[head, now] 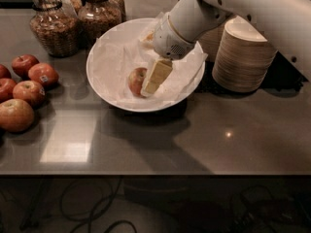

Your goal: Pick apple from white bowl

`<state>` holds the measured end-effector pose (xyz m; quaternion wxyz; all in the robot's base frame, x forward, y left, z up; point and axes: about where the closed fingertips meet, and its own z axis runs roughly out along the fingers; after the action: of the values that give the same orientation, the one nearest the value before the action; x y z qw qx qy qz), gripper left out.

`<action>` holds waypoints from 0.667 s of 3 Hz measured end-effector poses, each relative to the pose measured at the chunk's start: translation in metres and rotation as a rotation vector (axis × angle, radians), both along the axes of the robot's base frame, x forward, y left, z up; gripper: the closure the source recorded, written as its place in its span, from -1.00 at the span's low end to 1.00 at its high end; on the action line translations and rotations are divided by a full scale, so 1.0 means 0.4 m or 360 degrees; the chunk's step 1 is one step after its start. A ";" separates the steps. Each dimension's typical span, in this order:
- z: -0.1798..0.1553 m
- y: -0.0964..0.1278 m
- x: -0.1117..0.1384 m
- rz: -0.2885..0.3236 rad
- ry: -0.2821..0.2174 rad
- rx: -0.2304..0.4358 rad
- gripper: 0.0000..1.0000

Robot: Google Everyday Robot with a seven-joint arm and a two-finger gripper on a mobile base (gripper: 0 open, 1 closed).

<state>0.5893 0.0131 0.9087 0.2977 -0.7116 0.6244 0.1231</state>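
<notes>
At the far left, a cluster of dark red apples (26, 84), at least one with a sticker, lies on the glossy dark grey countertop (194, 140), well apart from the bowl. Behind them stand two round glass jars (52, 27) filled with brown dry food.

In the middle sits the wide, shallow, glossy white bowl (104, 89), lined with crumpled white paper (116, 62). The small round red-orange apple (137, 79) lies inside it, on the paper, a little toward the near side of the bowl's centre.

Just right of the apple, the robot's cream-coloured two-finger gripper (148, 83) reaches down into the bowl, slanting from the grey-white wrist above and touching or nearly touching the fruit's right side. The near side of the tool hides the rest, so I cannot tell whether it is clenched on the apple or open around it. The white arm (243, 4) runs up and off to the right.

At the right, a tall stack of small beige disposable bowls (243, 57) stands close behind the arm.

The step in hand looks like the grasp itself, with the apple not yet lifted. The next move calls for a firm hold, then a straight rise clear of the rim without snagging the paper.
</notes>
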 end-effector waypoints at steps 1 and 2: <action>-0.008 0.001 0.019 0.0000 0.0005 0.0000 -0.62; -0.047 0.005 0.004 0.0010 0.0074 0.0016 -0.60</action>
<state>0.5910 0.0153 0.8898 0.2862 -0.7091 0.6282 0.1437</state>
